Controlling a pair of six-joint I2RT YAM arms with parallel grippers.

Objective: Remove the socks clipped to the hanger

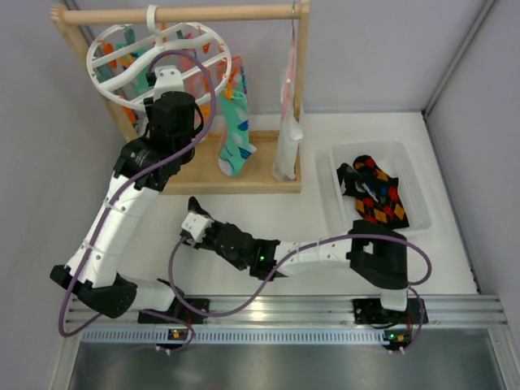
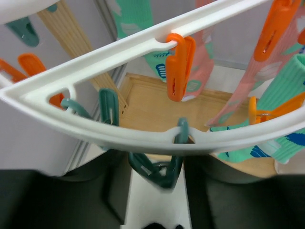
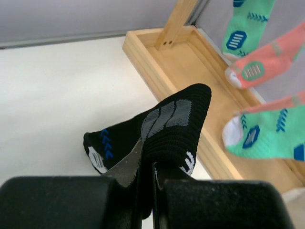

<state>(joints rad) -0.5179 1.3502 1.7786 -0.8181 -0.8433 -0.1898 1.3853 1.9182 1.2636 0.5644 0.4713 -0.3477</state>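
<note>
Right pincer (image 3: pixel 152 166): clamped on the black sock (image 3: pixel 167 125); low over the table (image 1: pixel 268 215), near the wooden rack (image 1: pixel 244 180), well left of the clear bin (image 1: pixel 412 165).
Left pincer (image 2: pixel 155 188): about half open under the hanger (image 2: pixel 119 56); a teal clip (image 2: pixel 161 171) between its jaws.
Advice: carry the sock right; let go only above the bin; mint-green sock (image 1: pixel 236 130) hangs clipped at the hanger's right.

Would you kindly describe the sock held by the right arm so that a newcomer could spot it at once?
Find the wooden rack frame at the back of the white table; just in front of its base tray, the right gripper is shut on a black sock. Its grey panel and blue chevrons set it apart from the mint-green sock and pink sock hanging nearby.
</note>
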